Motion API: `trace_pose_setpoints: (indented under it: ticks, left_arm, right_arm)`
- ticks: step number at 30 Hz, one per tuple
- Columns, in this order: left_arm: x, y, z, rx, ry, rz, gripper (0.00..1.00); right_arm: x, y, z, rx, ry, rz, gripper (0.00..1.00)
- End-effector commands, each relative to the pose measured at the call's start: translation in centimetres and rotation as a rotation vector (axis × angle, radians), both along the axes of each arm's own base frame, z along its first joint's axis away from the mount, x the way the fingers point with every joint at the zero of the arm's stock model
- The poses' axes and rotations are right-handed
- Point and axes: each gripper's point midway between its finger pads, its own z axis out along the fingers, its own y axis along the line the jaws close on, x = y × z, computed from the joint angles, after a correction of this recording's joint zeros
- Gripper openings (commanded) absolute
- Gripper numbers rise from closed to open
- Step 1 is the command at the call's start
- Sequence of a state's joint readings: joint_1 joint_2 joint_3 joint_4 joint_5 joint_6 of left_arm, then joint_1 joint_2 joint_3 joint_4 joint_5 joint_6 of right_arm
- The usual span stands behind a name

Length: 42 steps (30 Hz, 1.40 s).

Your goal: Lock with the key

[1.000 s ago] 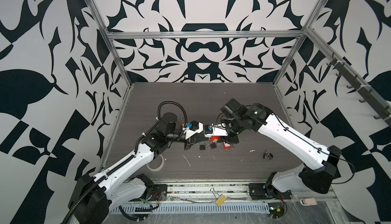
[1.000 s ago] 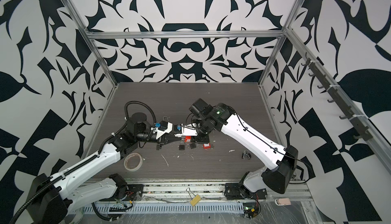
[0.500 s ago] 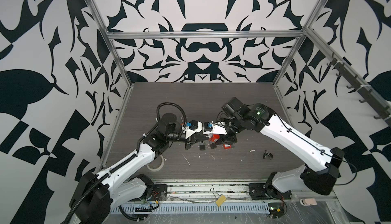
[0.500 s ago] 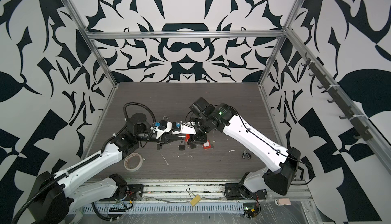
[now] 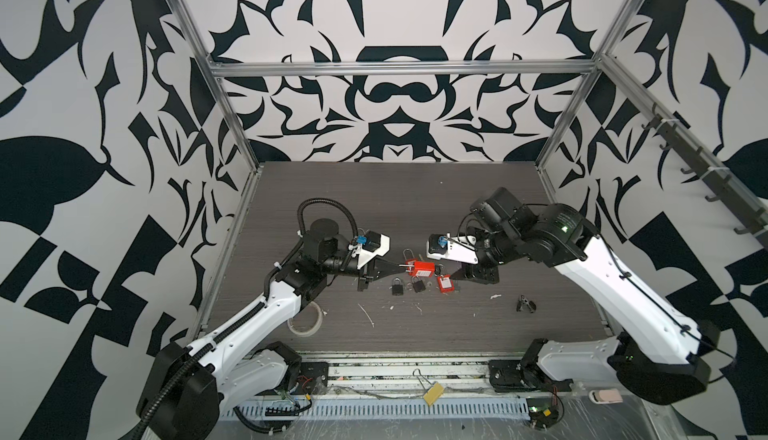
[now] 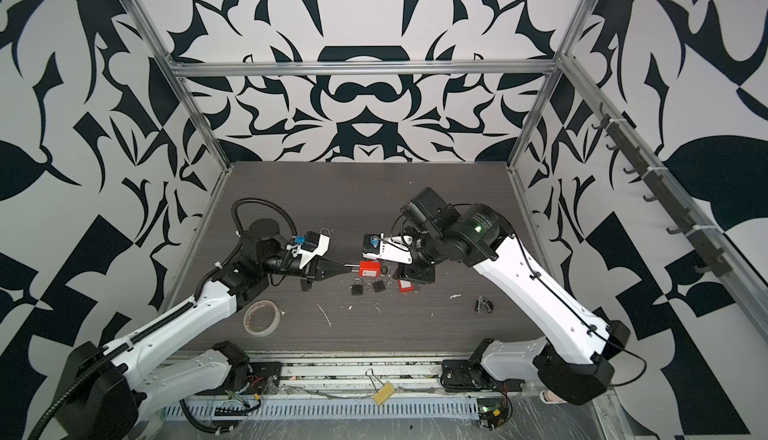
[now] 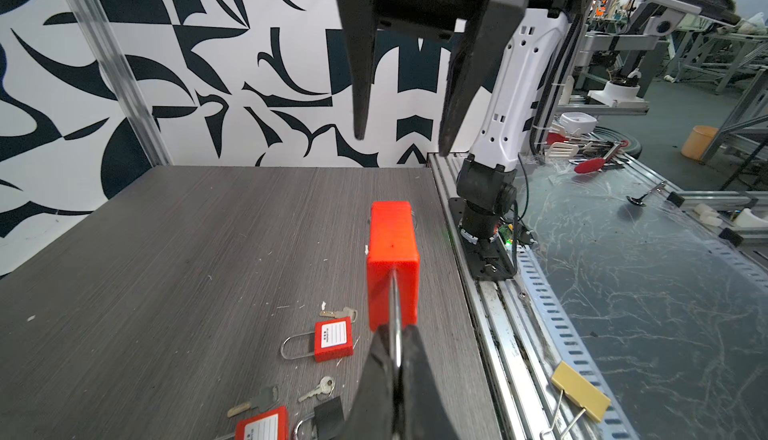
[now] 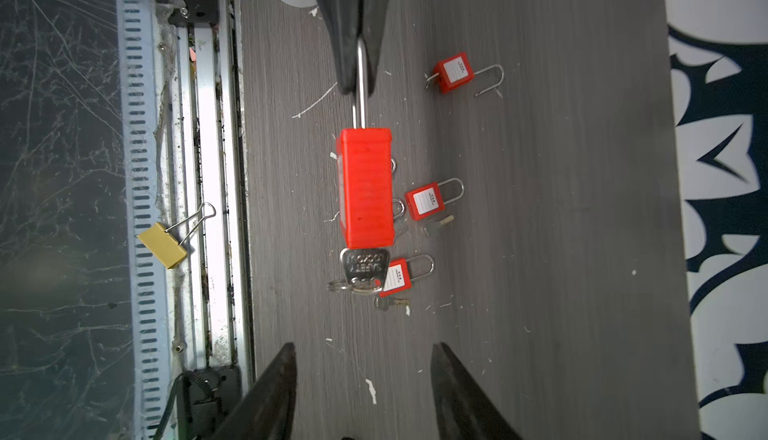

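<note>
A large red padlock [image 5: 423, 268] [image 6: 369, 268] hangs level above the table. My left gripper [image 5: 401, 267] [image 7: 397, 355] is shut on its steel shackle [image 8: 360, 85]. A silver key [image 8: 365, 268] on a small ring sticks out of the body's far end. The red body [image 7: 392, 259] points straight at my right gripper [image 7: 401, 145] [image 8: 361, 348]. That gripper stands open a short way off the key, touching nothing. In both top views the right gripper [image 5: 457, 275] sits to the right of the lock.
Small red padlocks [image 8: 428, 201] [image 8: 453, 72], black padlocks [image 5: 397, 287] and loose keys [image 7: 318, 390] lie on the table under the held lock. A tape roll [image 5: 305, 321] lies front left and a black clip [image 5: 524, 304] front right. A yellow binder clip [image 5: 432, 394] rests on the front rail.
My right gripper has opened, let go of the key end of the padlock and drawn back to the right. The left gripper keeps the shackle and has barely moved.
</note>
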<state>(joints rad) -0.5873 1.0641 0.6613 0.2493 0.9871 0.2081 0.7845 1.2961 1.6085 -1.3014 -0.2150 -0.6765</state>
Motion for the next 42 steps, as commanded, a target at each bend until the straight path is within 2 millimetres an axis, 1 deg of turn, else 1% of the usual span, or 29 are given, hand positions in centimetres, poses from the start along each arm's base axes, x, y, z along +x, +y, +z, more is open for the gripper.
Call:
trace_pose_setpoints:
  ticks: [1, 3, 5, 8, 11, 14, 16, 17, 18, 20, 22, 25, 27, 30, 32, 37, 42]
  left_arm:
    - [-1.0, 0.2, 1.7, -0.038, -0.023, -0.042, 0.0]
    - [-1.0, 0.2, 1.7, -0.038, -0.023, -0.042, 0.0]
    - [-1.0, 0.2, 1.8, -0.04, -0.022, -0.039, 0.0]
    - [-0.9, 0.1, 1.8, -0.047, -0.024, -0.028, 0.0]
    - [-0.6, 0.1, 1.8, -0.057, -0.018, -0.016, 0.0]
    - [-0.4, 0.0, 1.9, -0.066, -0.022, -0.004, 0.0]
    - [-0.3, -0.1, 1.8, -0.064, -0.02, -0.002, 0.0]
    - [-0.2, -0.1, 1.9, -0.064, -0.02, 0.0, 0.0]
    - [-0.2, -0.1, 1.9, -0.063, -0.021, 0.0, 0.0]
    - [-0.2, -0.1, 1.9, -0.06, -0.022, 0.002, 0.0]
    - [-0.2, 0.0, 1.9, -0.057, -0.024, 0.004, 0.0]
    - [-0.3, 0.0, 1.9, -0.056, -0.023, -0.001, 0.0]
    - [-0.4, 0.0, 1.8, -0.053, -0.022, -0.005, 0.0]
    - [-0.6, 0.0, 1.8, -0.048, -0.018, -0.021, 0.0]
    - [-0.8, -0.1, 1.7, -0.042, -0.012, -0.03, 0.0]
    - [-1.0, -0.2, 1.8, -0.033, -0.014, -0.034, 0.0]
    - [-1.1, -0.2, 1.7, -0.025, -0.018, -0.033, 0.0]
  right_arm:
    - [0.8, 0.6, -1.0, -0.005, 0.019, -0.013, 0.52]
    - [1.1, 1.5, -1.5, 0.014, 0.033, -0.002, 0.51]
    - [1.0, 2.2, -1.8, 0.032, 0.067, 0.01, 0.5]
    - [1.1, 2.8, -2.6, 0.028, 0.1, 0.005, 0.47]
    - [1.7, 3.1, -3.2, 0.029, 0.089, -0.006, 0.39]
    - [2.8, 2.9, -3.7, 0.032, 0.017, -0.028, 0.31]
    - [3.5, 2.5, -3.5, 0.04, -0.06, -0.039, 0.33]
    - [3.8, 2.2, -3.3, 0.04, -0.092, -0.047, 0.35]
    - [3.8, 1.8, -3.0, 0.038, -0.12, -0.046, 0.4]
    - [2.8, 0.8, -2.6, 0.027, -0.131, -0.022, 0.48]
    - [1.3, -0.3, -2.3, 0.011, -0.104, 0.0, 0.52]
    - [-0.2, -1.6, -1.6, -0.007, -0.075, 0.002, 0.52]
    - [-0.6, -1.7, -0.8, 0.013, -0.072, -0.003, 0.52]
    - [-0.8, -0.8, 0.3, 0.073, -0.064, 0.009, 0.49]
    - [-0.4, 0.1, 0.6, 0.095, -0.066, 0.022, 0.45]
    - [0.9, 1.5, 0.3, 0.102, -0.087, 0.047, 0.33]
    - [0.3, 2.4, 0.1, 0.129, -0.042, 0.085, 0.29]
